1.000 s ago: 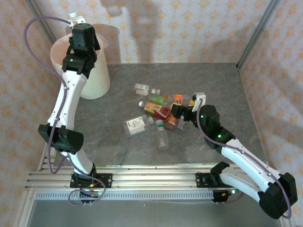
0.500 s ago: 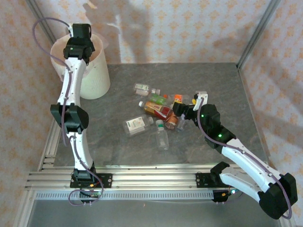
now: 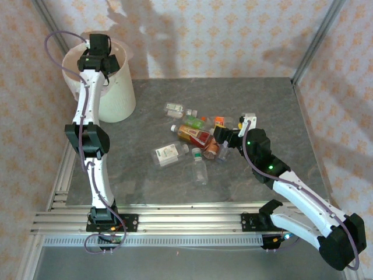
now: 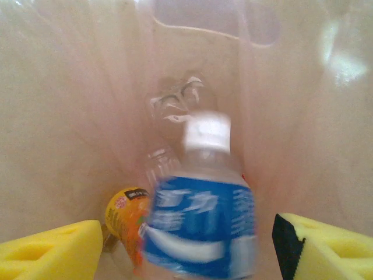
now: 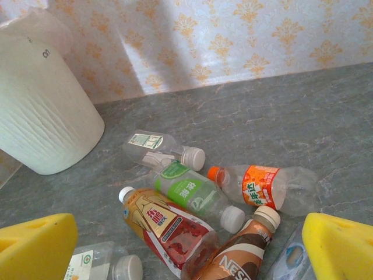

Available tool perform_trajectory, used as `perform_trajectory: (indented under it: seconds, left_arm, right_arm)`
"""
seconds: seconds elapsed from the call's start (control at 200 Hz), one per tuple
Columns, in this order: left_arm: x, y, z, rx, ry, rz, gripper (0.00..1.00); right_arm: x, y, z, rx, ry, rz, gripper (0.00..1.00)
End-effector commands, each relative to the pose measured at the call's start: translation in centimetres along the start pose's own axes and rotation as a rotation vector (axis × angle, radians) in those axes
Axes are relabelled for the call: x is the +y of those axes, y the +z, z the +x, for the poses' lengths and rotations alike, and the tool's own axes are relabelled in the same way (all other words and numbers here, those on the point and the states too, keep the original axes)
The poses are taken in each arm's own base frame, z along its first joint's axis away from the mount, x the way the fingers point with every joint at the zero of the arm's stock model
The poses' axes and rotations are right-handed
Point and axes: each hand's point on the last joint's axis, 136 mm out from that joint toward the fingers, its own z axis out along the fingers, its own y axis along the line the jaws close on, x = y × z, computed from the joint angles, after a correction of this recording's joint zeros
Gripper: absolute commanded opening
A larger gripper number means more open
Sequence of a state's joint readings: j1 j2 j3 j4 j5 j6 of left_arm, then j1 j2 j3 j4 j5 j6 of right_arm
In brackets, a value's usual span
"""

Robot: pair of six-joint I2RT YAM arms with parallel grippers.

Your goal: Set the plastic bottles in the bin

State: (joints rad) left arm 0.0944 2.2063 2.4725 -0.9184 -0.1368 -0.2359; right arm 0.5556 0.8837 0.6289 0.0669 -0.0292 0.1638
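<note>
Left gripper (image 4: 186, 251) — over the mouth of the bin (image 3: 119, 99), at the table's far left corner. Jaws parted; yellow pads (image 4: 52, 251) clear on both sides of a blurred, white-capped, blue-labelled bottle (image 4: 201, 233). Deeper in the bin: an orange-labelled bottle (image 4: 125, 216).

Right gripper (image 5: 187, 248) — jaws wide, holding nothing, high over the pile on the grey table (image 3: 262, 99). Pile, well apart from the bin: green-labelled bottle (image 5: 189, 189), orange-capped bottle (image 5: 262, 185), red-labelled bottle (image 5: 166, 224), brown bottle (image 5: 239, 256), clear bottle (image 5: 154, 146), all lying on their sides.
</note>
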Motion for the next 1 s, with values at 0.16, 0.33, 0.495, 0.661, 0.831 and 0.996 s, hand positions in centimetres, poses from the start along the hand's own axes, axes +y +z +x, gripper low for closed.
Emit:
perform_trajectory:
  seconds: [0.16,0.33,0.495,0.661,0.831,0.996]
  left_arm:
    - [-1.1,-2.9,-1.0,0.002,-0.027,0.115,0.88]
    - [-1.8,-4.0,-1.6,-0.012,-0.053,0.169,0.93]
    - [-2.0,-4.8,-2.1,-0.023,-0.071,0.194,0.94]
    - [-2.0,-5.9,-2.6,-0.035,-0.098,0.209,1.00]
    - [-2.2,-8.0,-3.5,-0.072,-0.148,0.257,1.00]
    - [-4.2,-11.2,-3.9,-0.096,-0.168,0.388,1.00]
  right_arm:
    - [-0.7,-0.1,-1.0,-0.025,0.050,0.061,0.99]
    - [-1.4,-0.2,-1.1,-0.035,0.074,0.099,0.99]
    - [-1.5,-0.1,-1.0,-0.028,0.079,0.105,0.99]
    - [-2.2,-0.2,-0.9,-0.024,0.107,0.147,0.99]
    - [-2.5,0.0,-0.7,-0.003,0.131,0.174,0.99]
    - [-5.5,-0.5,-0.7,-0.037,0.219,0.353,0.99]
